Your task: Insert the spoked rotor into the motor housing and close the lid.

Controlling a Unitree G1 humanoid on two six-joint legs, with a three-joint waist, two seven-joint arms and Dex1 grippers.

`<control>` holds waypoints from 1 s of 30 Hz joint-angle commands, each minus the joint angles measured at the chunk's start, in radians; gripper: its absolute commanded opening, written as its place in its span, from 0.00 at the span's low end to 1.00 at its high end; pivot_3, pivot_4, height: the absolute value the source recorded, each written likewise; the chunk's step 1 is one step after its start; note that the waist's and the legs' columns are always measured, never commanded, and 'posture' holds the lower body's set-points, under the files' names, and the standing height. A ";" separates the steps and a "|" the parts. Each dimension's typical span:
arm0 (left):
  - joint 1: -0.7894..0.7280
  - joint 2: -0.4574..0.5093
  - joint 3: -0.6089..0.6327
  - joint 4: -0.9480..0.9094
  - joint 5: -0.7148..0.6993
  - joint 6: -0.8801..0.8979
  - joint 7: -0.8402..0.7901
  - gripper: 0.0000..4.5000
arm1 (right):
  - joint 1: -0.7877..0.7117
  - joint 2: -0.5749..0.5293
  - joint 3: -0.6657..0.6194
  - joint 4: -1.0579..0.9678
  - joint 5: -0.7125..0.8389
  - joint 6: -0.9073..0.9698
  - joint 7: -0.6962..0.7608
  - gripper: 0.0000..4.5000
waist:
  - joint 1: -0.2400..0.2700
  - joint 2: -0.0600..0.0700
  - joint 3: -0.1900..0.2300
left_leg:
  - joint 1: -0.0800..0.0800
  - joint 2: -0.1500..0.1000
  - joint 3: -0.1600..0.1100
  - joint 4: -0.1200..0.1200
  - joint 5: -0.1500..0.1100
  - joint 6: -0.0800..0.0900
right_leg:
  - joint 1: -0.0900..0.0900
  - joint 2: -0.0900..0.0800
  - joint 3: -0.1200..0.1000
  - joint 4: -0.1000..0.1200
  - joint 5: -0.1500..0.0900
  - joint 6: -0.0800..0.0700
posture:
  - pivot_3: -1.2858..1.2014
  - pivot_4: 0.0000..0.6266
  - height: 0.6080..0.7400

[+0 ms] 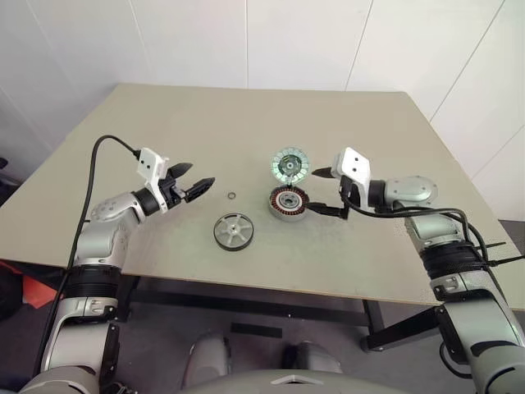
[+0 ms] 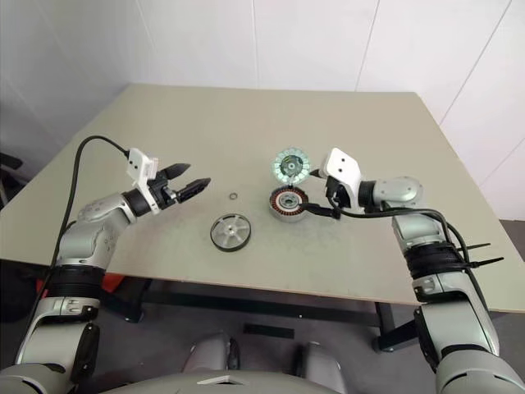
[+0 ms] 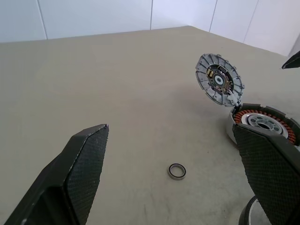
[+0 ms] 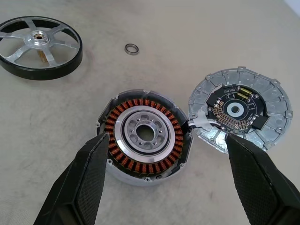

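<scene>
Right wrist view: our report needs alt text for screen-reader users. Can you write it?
An open motor housing with copper windings sits between the open right gripper's fingers, its lid tilted up at its edge, inner face showing. The spoked rotor and a small ring lie beyond.

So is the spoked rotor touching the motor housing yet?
Apart. The right wrist view shows bare table between the spoked rotor and the motor housing; the head views show the same gap.
</scene>
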 commanded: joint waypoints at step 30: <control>0.012 -0.010 0.008 -0.053 -0.001 -0.023 0.023 1.00 | -0.336 0.104 0.292 0.382 -0.265 -0.312 0.207 0.99 | -0.004 0.000 0.000 | 0.000 0.000 0.000 0.001 0.000 -0.001 | 0.000 0.000 0.000 0.001 0.000 0.000 | 0.52 0.00 1.00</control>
